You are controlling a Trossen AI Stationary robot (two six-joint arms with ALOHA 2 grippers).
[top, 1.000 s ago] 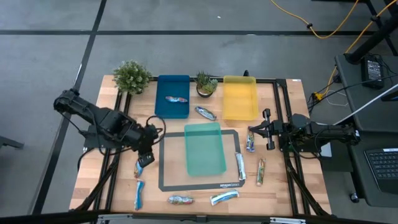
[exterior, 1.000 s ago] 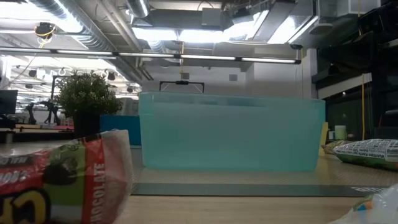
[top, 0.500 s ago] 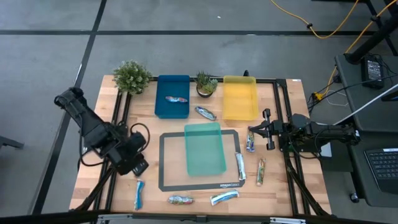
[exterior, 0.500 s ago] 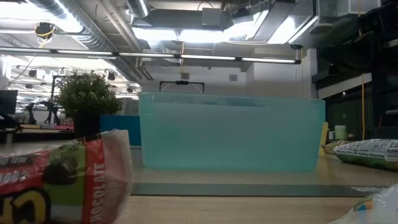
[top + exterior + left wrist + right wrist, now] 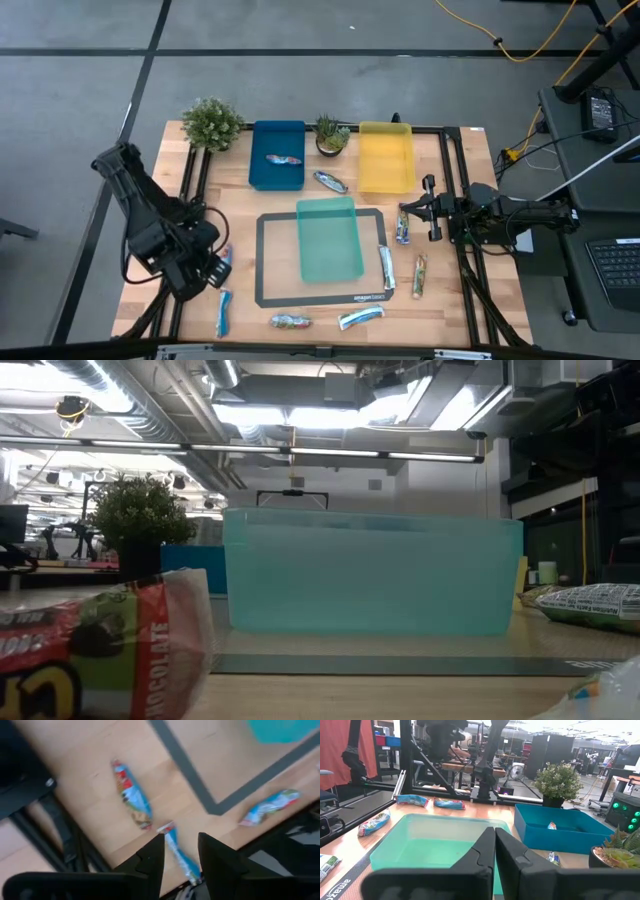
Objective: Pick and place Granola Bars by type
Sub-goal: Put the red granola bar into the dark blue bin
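Several slim foil-wrapped granola bars lie flat on the wooden table. My left gripper [image 5: 208, 272] is open and empty at the near left, above the table. It hovers beside a blue-orange bar [image 5: 223, 258], also in the left wrist view [image 5: 131, 795]. A second blue bar [image 5: 222, 312] shows past its fingertips [image 5: 177, 852], untouched. My right gripper [image 5: 407, 213] is shut and empty at the right, by a bar [image 5: 402, 229]. One bar [image 5: 283, 159] lies in the blue tray [image 5: 277, 135].
The teal tray [image 5: 330, 238] stands on a dark-edged mat, and the yellow tray [image 5: 386, 150] is at the far right. Two potted plants [image 5: 212, 123] [image 5: 331, 133] stand at the far edge. More bars lie along the near edge [image 5: 290, 321] [image 5: 360, 318] and right of the mat [image 5: 387, 268] [image 5: 420, 275].
My left gripper has swung from the mat's left edge toward the table's left and near edges, turning as it went. A blue-orange bar that it covered half a second ago now shows beside it. My right arm has kept still.
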